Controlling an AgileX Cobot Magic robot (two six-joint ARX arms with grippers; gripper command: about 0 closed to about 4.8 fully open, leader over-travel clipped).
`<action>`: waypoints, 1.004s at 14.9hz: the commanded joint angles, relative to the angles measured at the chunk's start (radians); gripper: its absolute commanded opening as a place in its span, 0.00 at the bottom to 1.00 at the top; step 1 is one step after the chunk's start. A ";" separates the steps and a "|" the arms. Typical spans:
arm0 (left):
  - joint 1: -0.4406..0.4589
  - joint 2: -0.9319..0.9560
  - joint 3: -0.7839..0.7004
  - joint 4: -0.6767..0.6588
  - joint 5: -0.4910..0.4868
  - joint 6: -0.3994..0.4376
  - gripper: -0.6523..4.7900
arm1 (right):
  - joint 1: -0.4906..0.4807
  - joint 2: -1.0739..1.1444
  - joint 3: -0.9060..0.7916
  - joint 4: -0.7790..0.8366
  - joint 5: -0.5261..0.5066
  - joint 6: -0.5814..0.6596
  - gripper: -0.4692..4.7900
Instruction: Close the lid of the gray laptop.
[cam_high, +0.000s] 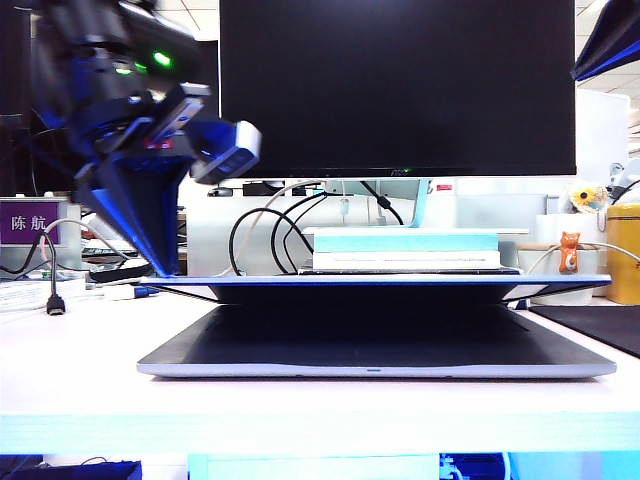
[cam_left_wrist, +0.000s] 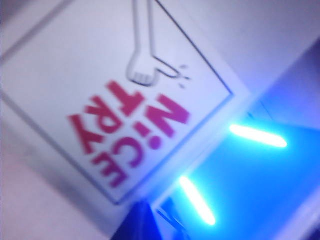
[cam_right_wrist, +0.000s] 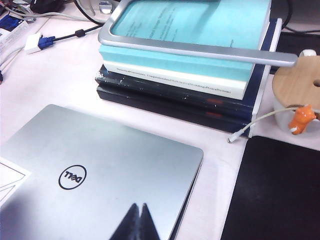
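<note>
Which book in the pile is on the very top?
The light teal book tops the stack, under the silver monitor stand. The books below are white-edged, then dark navy. The left gripper presses the lid; the right gripper hovers above.

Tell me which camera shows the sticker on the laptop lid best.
The left wrist view: the sticker fills it, red "NICE TRY" lettering readable though blurred. The right wrist view catches only a corner of it on the lid. The exterior view sees the lid edge-on, under the left gripper, so no sticker.
</note>
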 joint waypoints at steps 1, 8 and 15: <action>0.000 -0.055 -0.039 0.164 -0.080 -0.023 0.11 | 0.001 -0.002 0.004 0.040 -0.004 -0.006 0.09; -0.003 -0.010 -0.117 0.212 -0.121 -0.059 0.11 | 0.002 -0.003 0.004 0.021 -0.006 0.006 0.09; -0.027 -0.340 -0.119 0.493 -0.244 -0.090 0.11 | 0.002 -0.004 0.004 -0.010 -0.085 0.006 0.09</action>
